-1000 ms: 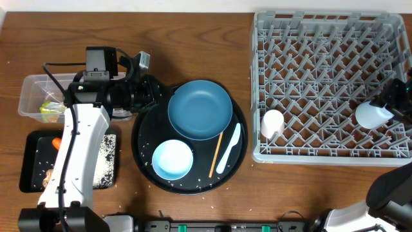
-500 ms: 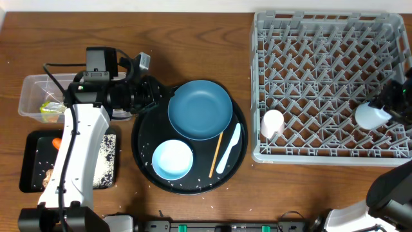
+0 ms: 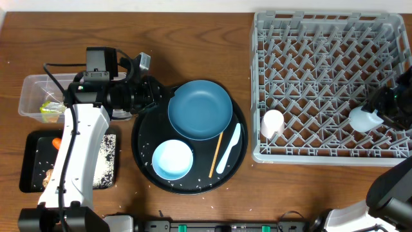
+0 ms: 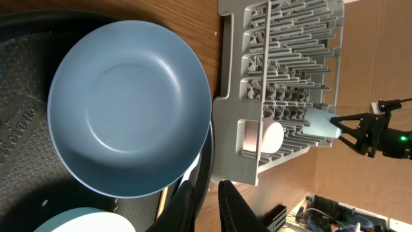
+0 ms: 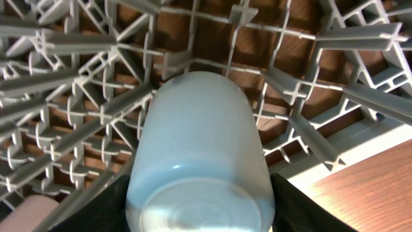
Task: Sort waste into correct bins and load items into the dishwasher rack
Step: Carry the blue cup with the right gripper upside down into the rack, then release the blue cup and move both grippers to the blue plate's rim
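Light blue cup (image 3: pixel 364 118) has shifted slightly left, now upside down at the near right of the rack (image 3: pixel 322 154). Right gripper (image 5: pixel 201 207) straddles it, can't tell if clamped or released. Left gripper (image 4: pixel 203 200) closed, empty. Looks like drop-off

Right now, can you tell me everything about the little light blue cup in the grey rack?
The light blue cup is small, smooth, plain, plastic-looking. It is upside down among the pegs near the grey rack's front right corner. The right arm's dark fingers flank its flat bottom end; whether they squeeze it is unclear.
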{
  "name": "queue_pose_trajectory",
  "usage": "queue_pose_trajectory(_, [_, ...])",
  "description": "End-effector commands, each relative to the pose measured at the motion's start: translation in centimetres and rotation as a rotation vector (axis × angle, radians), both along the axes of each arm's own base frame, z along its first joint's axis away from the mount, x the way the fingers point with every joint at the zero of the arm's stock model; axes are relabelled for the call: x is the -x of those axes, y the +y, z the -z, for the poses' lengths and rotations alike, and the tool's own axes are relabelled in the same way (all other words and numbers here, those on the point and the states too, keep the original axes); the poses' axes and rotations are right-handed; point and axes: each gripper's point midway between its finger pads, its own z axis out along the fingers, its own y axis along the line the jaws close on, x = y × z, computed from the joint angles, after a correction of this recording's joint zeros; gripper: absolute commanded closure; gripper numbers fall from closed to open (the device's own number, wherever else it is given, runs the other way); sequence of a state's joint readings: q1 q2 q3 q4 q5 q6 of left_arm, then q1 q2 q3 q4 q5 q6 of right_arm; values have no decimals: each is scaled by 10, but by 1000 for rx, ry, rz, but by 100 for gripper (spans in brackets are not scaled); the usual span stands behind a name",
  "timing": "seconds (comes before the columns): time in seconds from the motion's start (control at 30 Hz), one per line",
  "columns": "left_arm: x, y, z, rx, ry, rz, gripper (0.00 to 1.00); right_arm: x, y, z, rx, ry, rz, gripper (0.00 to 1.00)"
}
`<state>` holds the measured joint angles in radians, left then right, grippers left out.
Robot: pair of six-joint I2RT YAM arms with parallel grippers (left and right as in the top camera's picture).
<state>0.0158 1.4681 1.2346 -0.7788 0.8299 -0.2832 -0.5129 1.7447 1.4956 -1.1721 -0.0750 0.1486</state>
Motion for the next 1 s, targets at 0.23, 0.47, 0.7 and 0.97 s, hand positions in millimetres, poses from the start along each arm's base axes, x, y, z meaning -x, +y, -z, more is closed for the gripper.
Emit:
queue_pose_trajectory(0.23, [-3,2,-1,-18,-21,8,84,0,3,-1,-13,2,-12,21])
queue_pose_trajectory(0.47, [-3,2,-1,-23,-24,6,84,-5,14,-21,-67,-35,-49,24])
queue_pose_trajectory(0.7, [-5,14,9,-102,-8,-33,84,-30,81,-67,-293,-212,-307,36])
queue_pose_trajectory(0.97, [-4,24,19,-181,17,-67,84,-39,180,-74,-351,-220,-641,36])
